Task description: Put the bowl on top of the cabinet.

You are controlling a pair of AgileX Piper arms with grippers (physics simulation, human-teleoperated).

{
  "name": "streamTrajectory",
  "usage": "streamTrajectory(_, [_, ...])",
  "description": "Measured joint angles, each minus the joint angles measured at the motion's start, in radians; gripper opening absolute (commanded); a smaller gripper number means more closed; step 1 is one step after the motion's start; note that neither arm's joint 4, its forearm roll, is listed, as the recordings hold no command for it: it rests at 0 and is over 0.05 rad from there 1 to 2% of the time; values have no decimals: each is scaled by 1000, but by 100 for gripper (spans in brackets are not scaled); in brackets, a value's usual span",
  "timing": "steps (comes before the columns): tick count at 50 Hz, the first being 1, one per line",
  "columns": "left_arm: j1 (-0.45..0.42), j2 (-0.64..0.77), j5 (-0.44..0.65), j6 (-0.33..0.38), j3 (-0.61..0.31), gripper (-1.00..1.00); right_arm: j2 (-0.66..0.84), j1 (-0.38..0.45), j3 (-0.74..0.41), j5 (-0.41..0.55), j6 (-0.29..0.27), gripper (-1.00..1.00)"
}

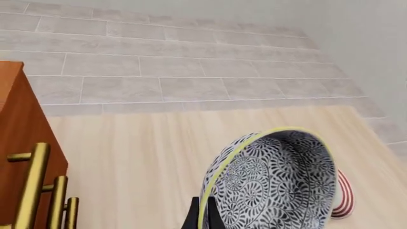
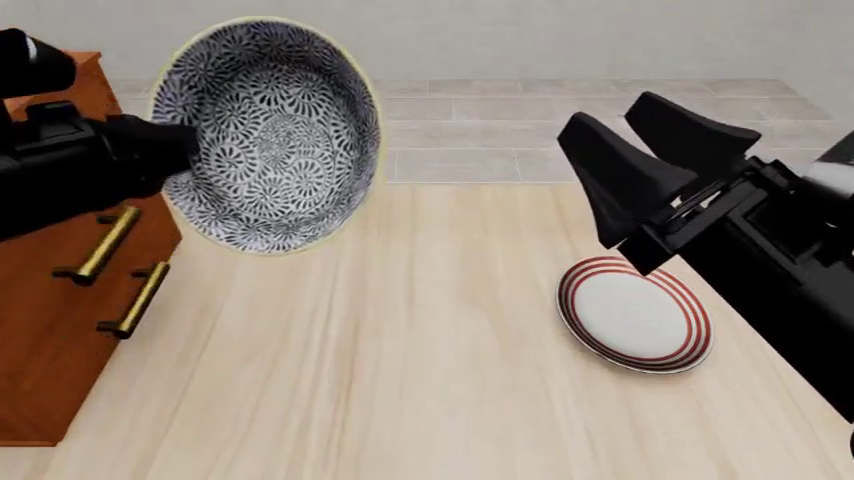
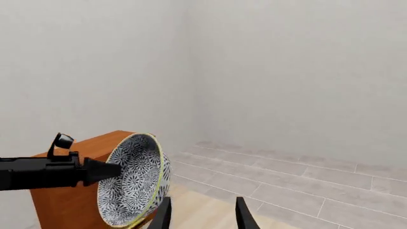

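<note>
1. Your left gripper [image 2: 187, 150] pinches the bowl [image 2: 267, 135] by its rim, jaws closed on the edge, and holds it in the air tipped on its side, mouth turned toward the front camera.
2. Your right gripper [image 2: 654, 165] hangs with its fingers spread and nothing between them, above the plate [image 2: 634, 315] on the table [image 2: 400, 380].
3. Judging by this, the carry step is in hand: the bowl is lifted clear of the table, just beside the cabinet [image 2: 60, 290], whose top lies behind and below your left gripper.
4. Next, it seems you must take the bowl over the cabinet top, roll the wrist so the base faces down, lower it until it rests, then release the rim.
5. Watch the tilt; set down edge-on, the bowl would likely roll or tip off.
6. Look of the bowl: deep and round, dense dark-blue floral scrollwork inside and out on white, with a pale yellowish rim.
</note>
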Motion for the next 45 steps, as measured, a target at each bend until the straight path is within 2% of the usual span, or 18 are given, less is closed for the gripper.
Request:
streamTrajectory(15, [-40, 40, 146, -113, -104, -100, 4, 7, 8, -15, 14, 100])
streamTrajectory(21, [-40, 59, 201, -122, -156, -100, 10, 9, 11, -21, 18, 100])
streamTrajectory(28, [-22, 84, 264, -101, -233, -100, 13, 10, 12, -25, 25, 100])
streamTrajectory(35, [57, 113, 340, -115, -290, -100, 19, 14, 11, -25, 28, 100])
streamTrajectory(45, [252, 140, 453, -78, -360, -100, 25, 14, 12, -24, 34, 100])
